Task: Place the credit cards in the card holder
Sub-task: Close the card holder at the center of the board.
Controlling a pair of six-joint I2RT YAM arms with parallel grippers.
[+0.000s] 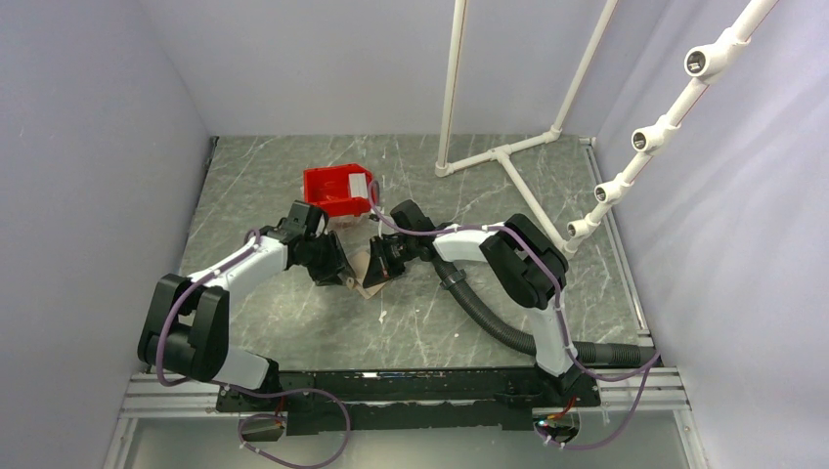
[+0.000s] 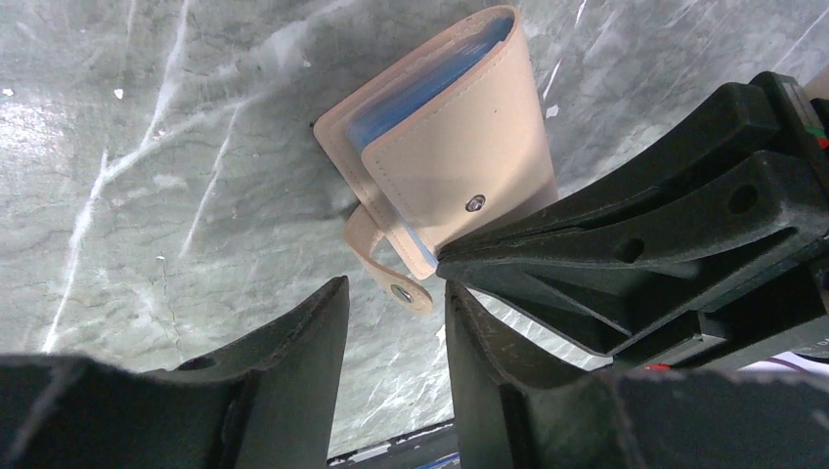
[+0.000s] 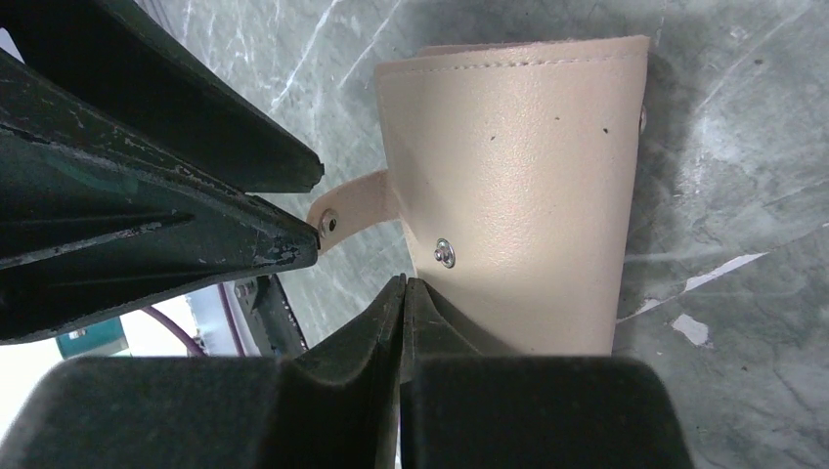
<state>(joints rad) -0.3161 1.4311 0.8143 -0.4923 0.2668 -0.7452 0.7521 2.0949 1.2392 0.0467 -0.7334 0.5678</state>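
Note:
The tan card holder (image 2: 469, 147) lies folded on the marble table, and a pale blue credit card's edge (image 2: 430, 86) shows inside it. Its snap strap (image 2: 381, 254) sticks out sideways. My left gripper (image 2: 396, 288) is open just short of the strap's end, one finger on each side. My right gripper (image 3: 404, 283) is shut with nothing between its jaws, its tips pressing down on the holder's cover (image 3: 518, 186) near the snap stud. In the top view both grippers meet over the holder (image 1: 370, 283). Other cards are not visible.
A red plastic bin (image 1: 335, 188) stands just behind the two grippers. A white pipe frame (image 1: 503, 156) rises from the back right of the table. Grey walls close in the left and right sides.

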